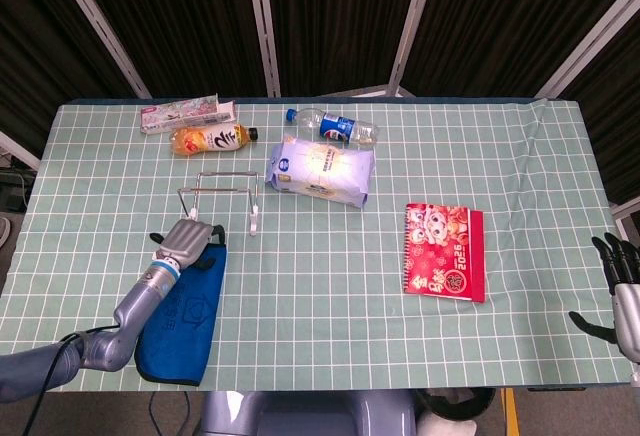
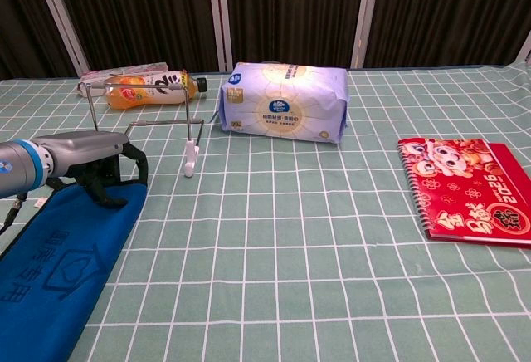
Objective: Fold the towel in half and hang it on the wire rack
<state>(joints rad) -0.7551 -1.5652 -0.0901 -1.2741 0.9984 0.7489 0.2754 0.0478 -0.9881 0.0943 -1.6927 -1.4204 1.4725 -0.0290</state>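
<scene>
Blue towel point(image 2: 62, 262) lies flat on the desk point(image 2: 332, 237), left robot hand point(image 2: 95, 163) gripping its far end; folding is next, wire rack point(image 2: 158, 117) just beyond.

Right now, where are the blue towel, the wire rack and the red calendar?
blue towel point(image 1: 185, 321): head view, middle of the cloth.
wire rack point(image 2: 141, 85): chest view, top bar.
red calendar point(image 1: 445, 252): head view, centre of the cover.
</scene>
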